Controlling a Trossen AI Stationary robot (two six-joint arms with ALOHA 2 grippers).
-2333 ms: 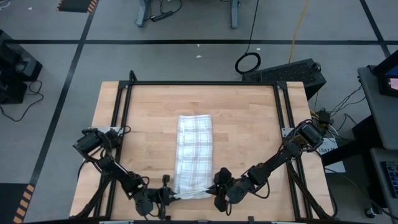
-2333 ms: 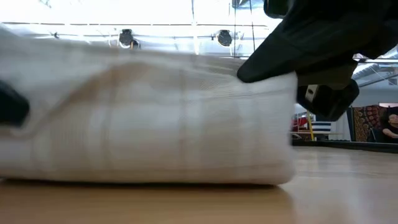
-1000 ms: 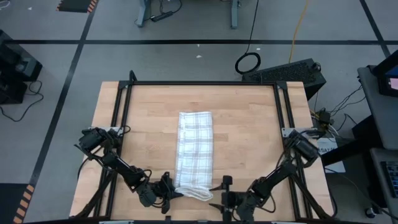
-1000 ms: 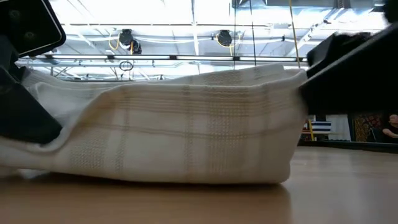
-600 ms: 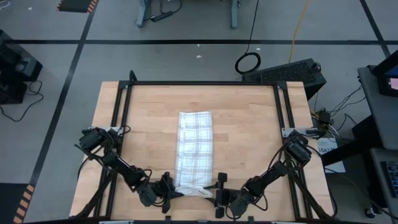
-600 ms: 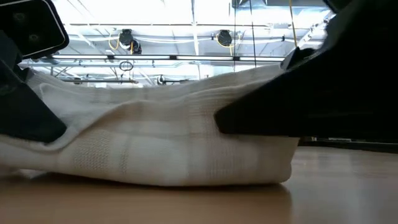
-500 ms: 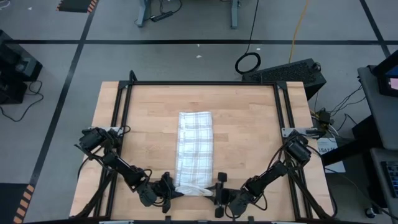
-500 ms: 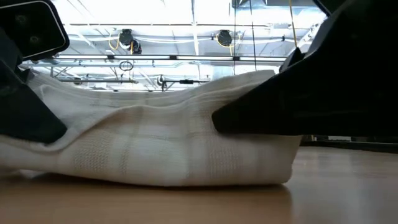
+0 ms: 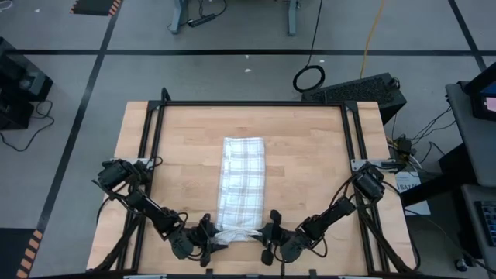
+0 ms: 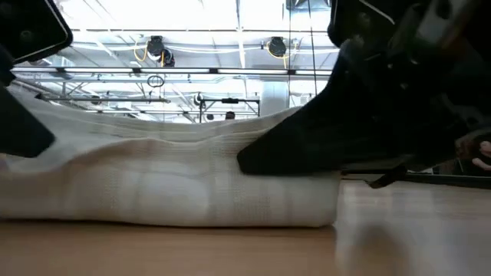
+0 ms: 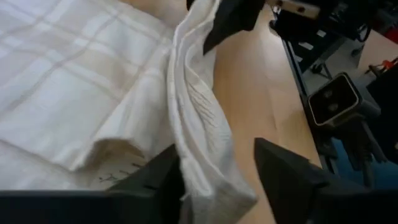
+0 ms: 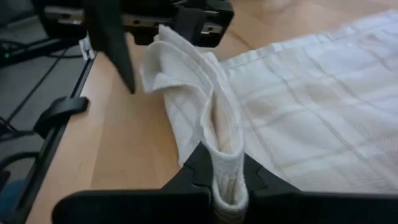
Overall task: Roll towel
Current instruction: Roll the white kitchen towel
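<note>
The right hand (image 12: 227, 180) is pinched tight on the near end of the thin white cloth towel with its grey-tan plaid grid (image 9: 242, 182). The left hand (image 11: 214, 171) straddles the same bunched edge at the opposite corner, fingers parted, not gripping. The towel lies folded in a long strip down the middle of the pale wooden bench (image 9: 310, 155), its near end just curled over. It looks light, limp and floppy, so I'd hold both corners of that curled edge.
</note>
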